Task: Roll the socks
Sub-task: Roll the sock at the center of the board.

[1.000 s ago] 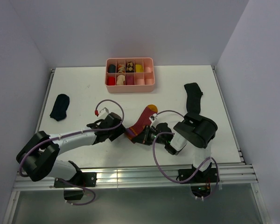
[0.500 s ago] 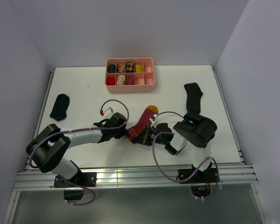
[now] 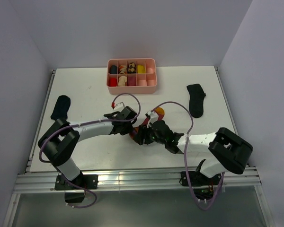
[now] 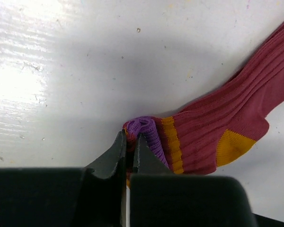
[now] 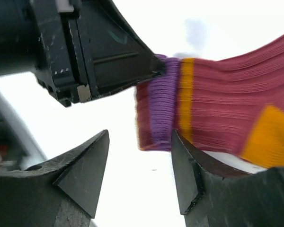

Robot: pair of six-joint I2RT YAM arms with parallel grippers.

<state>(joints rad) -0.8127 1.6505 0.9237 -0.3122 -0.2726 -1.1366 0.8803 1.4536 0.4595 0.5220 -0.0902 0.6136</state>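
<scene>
Looks like early days tbh. Got the left claw (image 4: 130, 142) pinched tight on the bunched purple cuff end of the striped sock (image 4: 213, 127), lying on the table (image 3: 85, 90) a bit in front of the pink tray (image 3: 132, 89). Got the right claw (image 5: 138, 142) spread wide around that same fold, not gripping anything. Seems like one small fold at most, rest of the leg flat. Can spot a black sock (image 3: 60, 108) front-left of the tray and a second black sock (image 3: 196, 99) front-right, both flat, untouched. So zero of three rolled, pretty much.

striped sock (image 5: 217, 109) blurred, tray (image 3: 132, 89) contents indistinct
</scene>
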